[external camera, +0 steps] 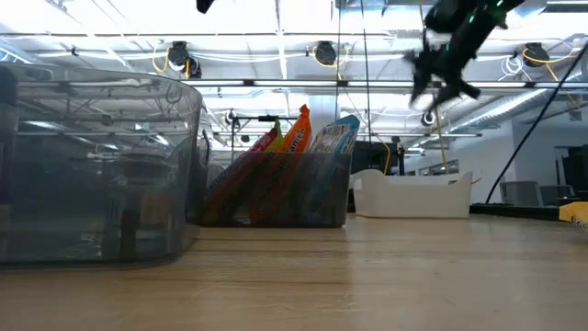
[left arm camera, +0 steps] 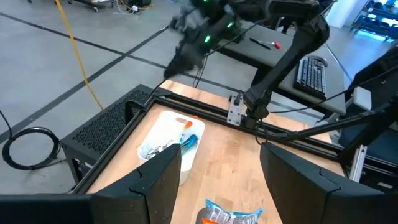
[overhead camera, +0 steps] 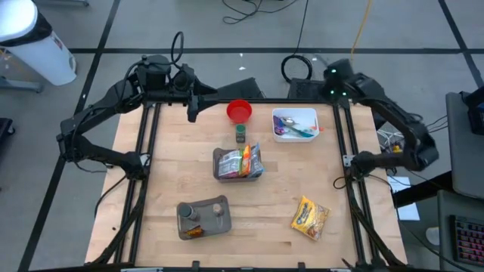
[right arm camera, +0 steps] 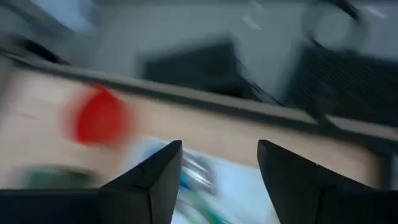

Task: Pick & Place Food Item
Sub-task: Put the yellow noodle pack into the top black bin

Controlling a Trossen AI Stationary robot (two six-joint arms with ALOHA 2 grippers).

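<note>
**A:** Starting on the left, what have you got?

**B:** I see the left gripper (overhead camera: 192,115) parked over the far left edge of the light wooden table (overhead camera: 162,181). From its wrist camera the two dark fingers (left arm camera: 158,180) stand apart with nothing between them. Well in front of it, near the table's front edge, sits a grey plastic bin (overhead camera: 203,217) with small bottles in it.

**B:** Just to the right of that gripper is a red round bowl (overhead camera: 239,111), with a small green-capped jar (overhead camera: 240,134) just in front of the bowl.

**A:** And the middle?

**B:** A clear plastic bin (overhead camera: 238,163) stuffed with colourful snack packets; in the low view the packets stand upright, leaning against each other.

**A:** The food item?

**B:** I take it to be the yellow crinkled snack bag (overhead camera: 311,217). It lies flat near the front right corner, well apart from both grippers and touching nothing else.

**A:** The right side?

**B:** The right gripper (right arm camera: 217,180) hangs high over the far right of the table. Its fingers are spread and I see nothing held. Below it is a white rectangular tray (overhead camera: 308,115) holding cutlery with blue and orange bits.
</note>
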